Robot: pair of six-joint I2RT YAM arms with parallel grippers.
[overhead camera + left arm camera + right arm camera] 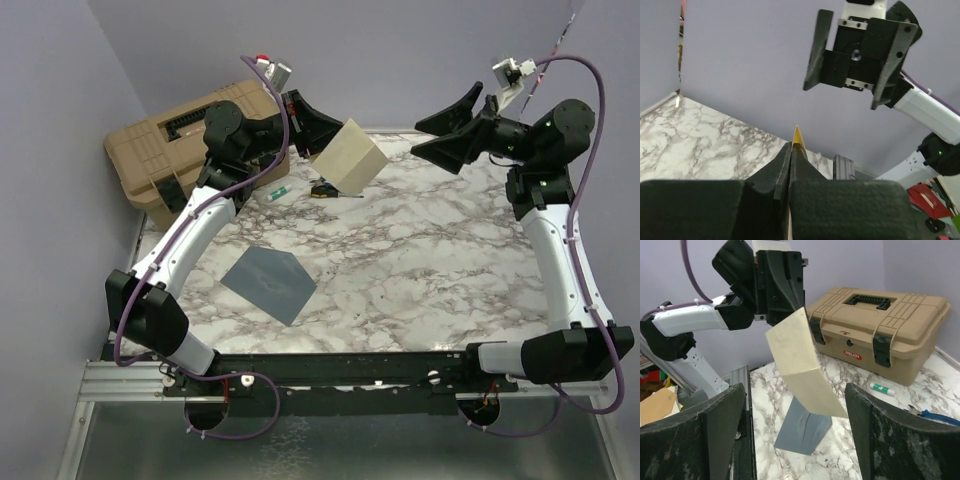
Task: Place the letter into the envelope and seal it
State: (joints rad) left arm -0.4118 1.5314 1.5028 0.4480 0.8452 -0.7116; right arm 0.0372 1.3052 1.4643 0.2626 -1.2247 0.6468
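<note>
— Where is the letter right now?
— In the air, over the far part of the tabletop (430, 250), about midway across. My left end effector (322, 138) is clamped tight on one edge of the letter (350, 158), and the sheet hangs off it with a bend partway down. It touches nothing else.
— And your other side?
— My right end effector (446, 130) is spread wide and holds nothing. It faces the letter from the right, with a clear gap between them.
— The envelope?
— The envelope (270, 280) lies flat near the near edge, left of the middle, well apart from the letter. Its pointed flap looks folded out toward the far edge, so I judge the mouth is on that side.
— So what makes this step go well?
— I take it as a handover, or a second grip. I'd bring the right fingers onto the free lower edge, square to the sheet, one pad on each face. I'd close only once the paper is between them. The bend is the risk: a skewed pinch could crease the sheet or twist it out of my left grip. I wouldn't loosen the left until the right has it firmly.
— Anything to avoid?
— The toolbox (160, 150) at the far-left corner and the glue stick (278, 193) just in front of it. I'd carry the letter down toward the near edge, away from both, and come to the envelope low and flat
</note>
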